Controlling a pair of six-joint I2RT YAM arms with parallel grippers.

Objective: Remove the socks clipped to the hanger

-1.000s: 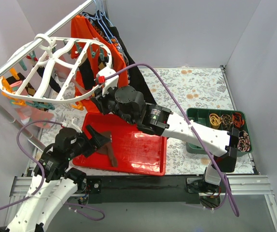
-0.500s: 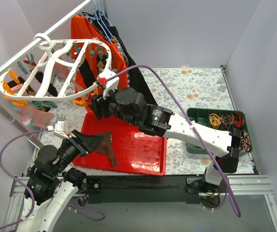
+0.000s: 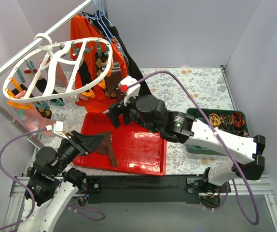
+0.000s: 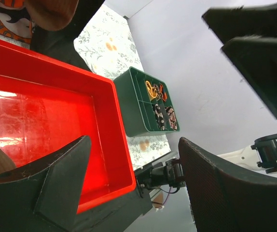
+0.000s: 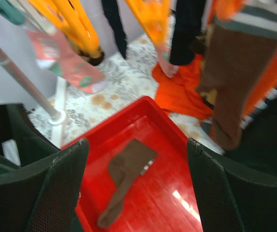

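The white hanger (image 3: 53, 60) hangs from the rail at the upper left, tilted. Several socks are clipped to it, among them a brown one (image 3: 112, 82) (image 5: 235, 82) and a pink one with teal marks (image 5: 63, 58). Orange clips (image 5: 76, 19) show at the top of the right wrist view. One brown sock (image 3: 110, 150) (image 5: 124, 179) lies flat in the red tray (image 3: 138, 150). My right gripper (image 3: 114, 115) (image 5: 136, 188) is open and empty, below the hanger's near edge and over the tray. My left gripper (image 3: 92, 142) (image 4: 133, 188) is open and empty at the tray's left end.
A metal rail (image 3: 13, 65) carries the hanger, an orange shirt (image 3: 88, 34) and a black garment. A green bin (image 3: 215, 125) (image 4: 143, 106) of small items stands on the flowered cloth to the right. The red tray's wall (image 4: 100, 121) runs beside my left fingers.
My right gripper has opened, let go at the hanger's rim and drawn back to the right over the tray. The hanger has stayed about where it was. My left arm has risen.
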